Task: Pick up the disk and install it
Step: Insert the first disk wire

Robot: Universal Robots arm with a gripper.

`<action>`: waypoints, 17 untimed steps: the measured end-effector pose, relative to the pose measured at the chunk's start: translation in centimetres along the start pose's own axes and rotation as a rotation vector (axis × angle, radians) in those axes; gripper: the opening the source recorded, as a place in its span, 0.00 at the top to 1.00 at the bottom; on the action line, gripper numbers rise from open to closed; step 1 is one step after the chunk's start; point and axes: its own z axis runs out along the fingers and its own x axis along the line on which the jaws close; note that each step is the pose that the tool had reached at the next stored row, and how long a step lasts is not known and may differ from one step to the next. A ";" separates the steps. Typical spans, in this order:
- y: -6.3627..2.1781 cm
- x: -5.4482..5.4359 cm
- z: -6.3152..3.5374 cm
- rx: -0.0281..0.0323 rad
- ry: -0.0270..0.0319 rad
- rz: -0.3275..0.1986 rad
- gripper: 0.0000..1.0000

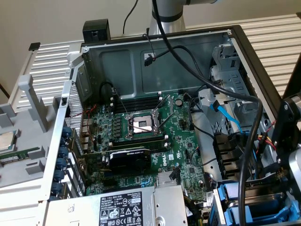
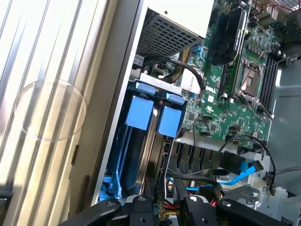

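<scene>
The disk [image 2: 136, 155] shows as a dark slab in a blue carrier frame, standing on edge in the drive bay at the case's corner. Its blue tab [image 2: 141, 113] faces outward, next to a second blue tab [image 2: 169, 121]. In the exterior view the blue carriers [image 1: 235, 205] sit at the lower right of the case. My gripper [image 2: 168, 209] hovers above the bay, apart from the disk. Its black fingers [image 2: 141, 207] stand a little apart, with cables showing through the gap and nothing between them. My black wrist and gripper body [image 1: 287, 136] hang at the exterior view's right edge.
The open case [image 1: 160, 52] holds the green motherboard [image 1: 155, 136] with its CPU socket [image 1: 141, 125], a black graphics card [image 1: 129, 160] and the grey power supply [image 1: 122, 207]. Black and blue cables [image 1: 225, 113] run beside the bay. A ribbed white surface [image 2: 42, 94] surrounds the case.
</scene>
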 end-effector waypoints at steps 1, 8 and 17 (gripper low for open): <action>0.01 0.0 -0.01 0.0000 -0.0003 0.000 0.70; 0.06 0.1 0.00 0.0048 0.0004 -0.001 0.70; 0.06 0.2 0.00 0.0107 -0.0231 -0.003 0.70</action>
